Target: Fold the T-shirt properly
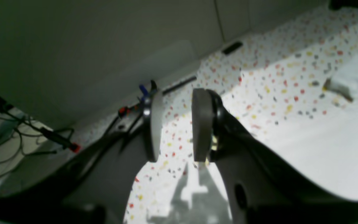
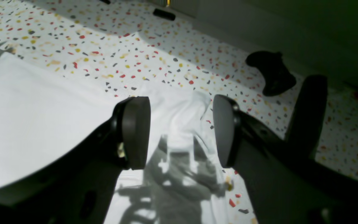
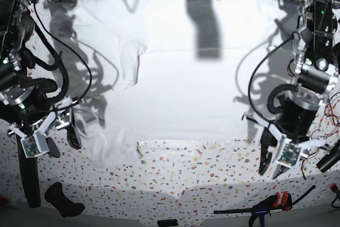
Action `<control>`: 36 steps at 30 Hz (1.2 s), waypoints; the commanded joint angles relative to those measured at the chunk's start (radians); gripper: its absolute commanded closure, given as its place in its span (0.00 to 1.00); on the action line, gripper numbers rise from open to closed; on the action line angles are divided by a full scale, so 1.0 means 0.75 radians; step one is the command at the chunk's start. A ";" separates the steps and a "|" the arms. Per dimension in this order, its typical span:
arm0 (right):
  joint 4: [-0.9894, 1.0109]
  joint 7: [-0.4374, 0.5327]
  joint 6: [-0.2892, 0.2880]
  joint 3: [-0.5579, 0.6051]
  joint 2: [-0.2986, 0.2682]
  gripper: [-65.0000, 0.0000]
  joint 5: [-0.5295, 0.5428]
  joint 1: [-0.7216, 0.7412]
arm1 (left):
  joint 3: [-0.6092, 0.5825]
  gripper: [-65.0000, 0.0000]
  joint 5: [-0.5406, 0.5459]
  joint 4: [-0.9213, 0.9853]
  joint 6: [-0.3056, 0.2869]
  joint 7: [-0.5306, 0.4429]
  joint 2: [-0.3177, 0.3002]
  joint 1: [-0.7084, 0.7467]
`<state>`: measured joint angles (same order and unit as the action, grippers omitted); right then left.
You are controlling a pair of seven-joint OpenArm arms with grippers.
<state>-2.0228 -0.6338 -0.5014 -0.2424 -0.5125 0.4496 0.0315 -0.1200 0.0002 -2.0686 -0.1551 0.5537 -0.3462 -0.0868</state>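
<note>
Left wrist view: the left hand [image 1: 174,126] hovers over the speckled terrazzo-pattern table [image 1: 278,77], pads parted, empty. Right wrist view: the right hand [image 2: 181,132] hangs part open, empty, above a sleeve, likely positioned for a grasp. Base view: the large plain white cloth T-shirt [image 3: 180,89] lies spread flat.

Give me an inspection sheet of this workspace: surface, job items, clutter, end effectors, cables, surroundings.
Surface: speckled terrazzo-pattern table, brightly lit, arm shadows across it.
Job's things: white T-shirt spread flat, wrinkled, one sleeve lying under the right end effector.
Clutter: black game controller and bar clamp at the near table edge; small black block at the edge.
End effectors: left end effector open, empty, above bare table; right end effector open, empty, above the sleeve.
Cables: loose wires off the table's side; cable loops on both arms.
Surroundings: plain wall panels.
</note>
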 commanded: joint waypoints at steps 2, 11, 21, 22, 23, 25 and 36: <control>-0.023 0.029 0.006 -0.011 -0.019 0.51 0.010 0.032 | 0.004 0.76 0.001 -0.025 0.014 -0.030 -0.009 -0.039; -0.023 -0.003 0.006 -0.009 -0.019 0.51 0.010 0.046 | 0.004 0.76 0.000 -0.023 0.015 -0.029 -0.046 -0.107; -0.023 -0.003 0.006 -0.009 -0.019 0.51 0.010 0.047 | 0.004 0.76 0.001 0.201 0.013 -0.040 -0.049 -0.157; -0.023 -0.003 0.006 -0.009 -0.019 0.51 0.010 0.047 | 0.004 0.76 0.001 0.261 0.013 -0.040 -0.049 -0.178; -0.023 -0.003 0.006 -0.009 -0.019 0.51 0.010 0.047 | 0.004 0.76 0.001 0.330 0.012 -0.040 -0.049 -0.205; -0.023 -0.003 0.006 -0.009 -0.019 0.51 0.010 0.047 | 0.004 0.76 0.001 0.489 -0.013 -0.041 -0.049 -0.280; -0.023 -0.016 0.006 -0.009 -0.019 0.51 0.010 0.046 | 0.004 0.76 0.187 1.518 -0.283 0.011 -0.085 -0.876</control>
<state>-2.0235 -0.6704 -0.5018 -0.2417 -0.5125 0.4507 0.0502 -0.1230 0.1345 -0.9077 -0.3771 0.5858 -0.3977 -0.7116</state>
